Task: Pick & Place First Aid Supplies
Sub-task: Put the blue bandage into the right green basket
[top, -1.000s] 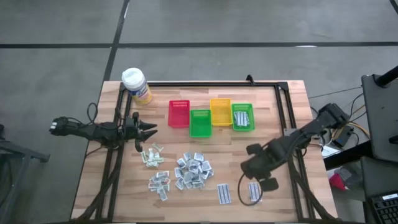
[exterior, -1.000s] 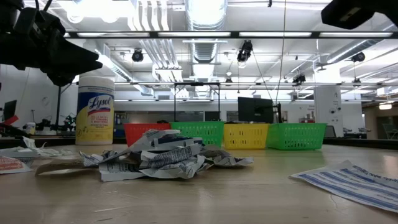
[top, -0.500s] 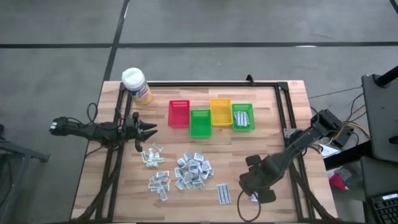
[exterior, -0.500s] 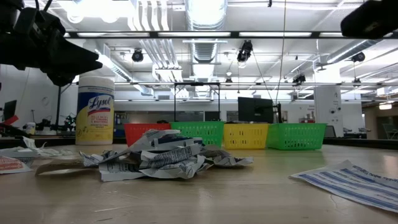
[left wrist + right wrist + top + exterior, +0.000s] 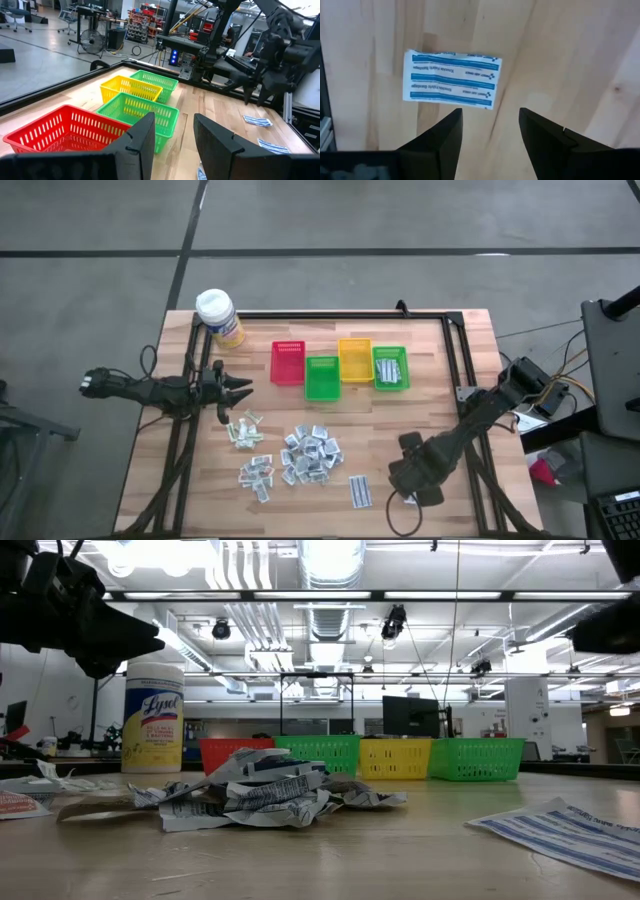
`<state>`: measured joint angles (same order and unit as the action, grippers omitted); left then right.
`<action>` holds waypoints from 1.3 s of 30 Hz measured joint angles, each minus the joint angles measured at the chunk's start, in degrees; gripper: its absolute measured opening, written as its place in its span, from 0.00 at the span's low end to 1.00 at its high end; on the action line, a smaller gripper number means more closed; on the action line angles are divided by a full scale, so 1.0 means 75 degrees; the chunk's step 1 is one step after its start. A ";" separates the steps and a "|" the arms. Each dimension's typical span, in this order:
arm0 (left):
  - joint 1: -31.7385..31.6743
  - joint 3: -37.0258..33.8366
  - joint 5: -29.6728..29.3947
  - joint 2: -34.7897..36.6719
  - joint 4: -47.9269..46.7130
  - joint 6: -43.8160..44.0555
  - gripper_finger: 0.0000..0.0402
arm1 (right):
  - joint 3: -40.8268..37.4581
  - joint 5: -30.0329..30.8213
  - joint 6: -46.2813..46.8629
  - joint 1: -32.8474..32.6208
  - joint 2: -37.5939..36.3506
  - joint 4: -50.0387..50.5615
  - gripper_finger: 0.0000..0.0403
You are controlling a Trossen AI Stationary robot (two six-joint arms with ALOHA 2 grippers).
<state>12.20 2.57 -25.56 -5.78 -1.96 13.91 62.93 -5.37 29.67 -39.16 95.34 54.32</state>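
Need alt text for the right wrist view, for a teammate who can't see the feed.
The right gripper hangs open just over a small stack of white strips with blue stripes lying flat on the bare wooden table. Its two dark fingers frame the lower part of the picture, with nothing between them.

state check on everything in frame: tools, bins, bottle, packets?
Left tool: open, empty, hovering at the table's left side.
Right tool: open, empty, over a blue-striped strip lying flat.
Red bin: upright, looks empty.
Near green bin: looks empty.
Yellow bin: looks empty.
Far green bin: holds packets.
Yellow bottle: upright, capped.
Packet pile: loose heap on the table.
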 joint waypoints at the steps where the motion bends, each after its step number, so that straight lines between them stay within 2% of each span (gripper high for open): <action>1: 0.0000 0.0000 0.0000 0.0002 0.0000 0.0000 0.33 | -0.0113 0.0000 0.0000 0.0000 -0.0001 -0.0128 0.48; 8: 0.0001 0.0000 0.0000 0.0002 0.0000 -0.0001 0.33 | -0.0590 0.0111 -0.0001 0.0023 -0.0001 -0.0618 0.48; 14: 0.0001 -0.0001 0.0000 -0.0001 0.0000 -0.0003 0.33 | -0.0872 0.0146 0.0391 0.0023 0.0004 -0.1589 0.48; 19: -0.0002 0.0000 0.0000 0.0002 0.0000 -0.0002 0.33 | -0.0998 0.0574 0.0577 0.0023 0.0004 -0.1617 0.48; 33: -0.0002 0.0000 0.0000 0.0002 0.0000 0.0000 0.33 | -0.1389 0.0768 0.1413 0.0017 0.0011 -0.2119 0.48; 39: -0.0002 0.0000 0.0000 0.0002 -0.0001 -0.0002 0.33 | -0.1347 0.0915 0.1652 0.0015 0.0505 -0.2075 0.48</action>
<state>12.19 2.57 -25.56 -5.77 -1.96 13.90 52.82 1.49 42.06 -39.04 99.13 38.76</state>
